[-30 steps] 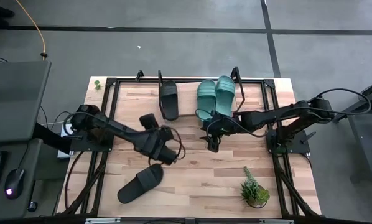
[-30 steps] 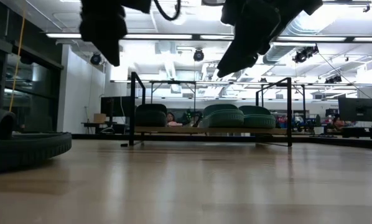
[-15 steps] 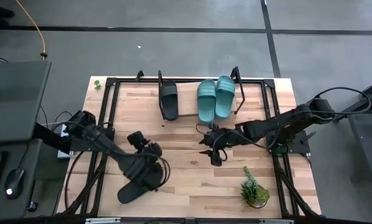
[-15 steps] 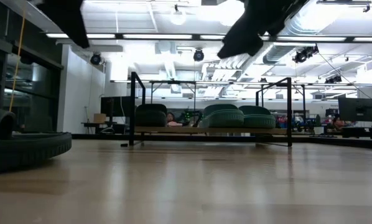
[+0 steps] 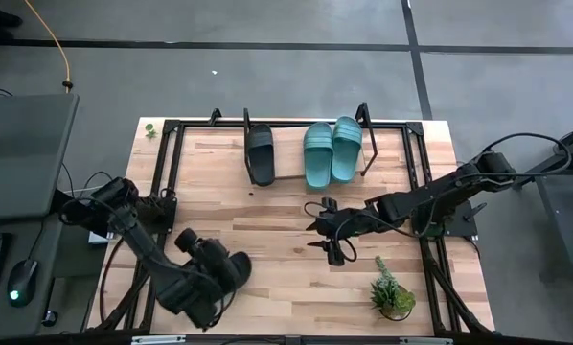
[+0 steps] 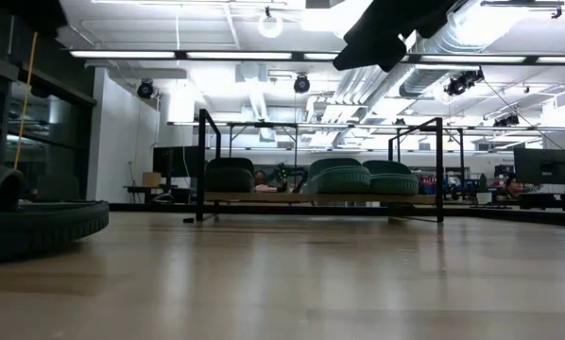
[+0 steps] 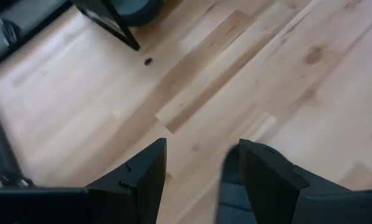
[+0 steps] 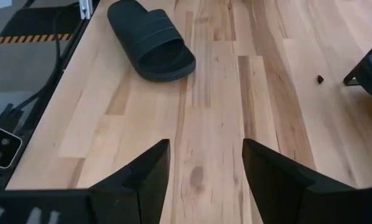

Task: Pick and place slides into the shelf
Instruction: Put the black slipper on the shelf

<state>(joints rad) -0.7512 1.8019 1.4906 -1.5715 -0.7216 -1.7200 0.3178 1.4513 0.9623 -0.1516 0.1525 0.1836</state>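
Note:
A loose black slide (image 8: 152,40) lies sole-down on the table near its left near corner (image 6: 27,222). In the high view my left arm covers most of it, and only one end (image 5: 240,263) shows. My left gripper (image 7: 201,162) hangs open above the table beside it (image 5: 221,273), and a dark bit of the slide (image 7: 232,190) shows by one finger. My right gripper (image 8: 204,155) is open over the table's middle (image 5: 330,241), touching nothing. The shelf (image 5: 286,177) holds one black slide (image 5: 260,153) and two teal slides (image 5: 317,155) (image 5: 346,147).
A small potted plant (image 5: 392,295) stands near the table's right near corner, close to my right gripper. Black frame tubes (image 5: 167,168) run along the table's left and right sides. Bare wood (image 5: 286,278) lies between the two grippers.
My left gripper has swung from the table's middle toward the left near corner and now hangs over the loose black slide. My right gripper has drawn back from the teal slides on the shelf toward the near edge. No slide has moved.

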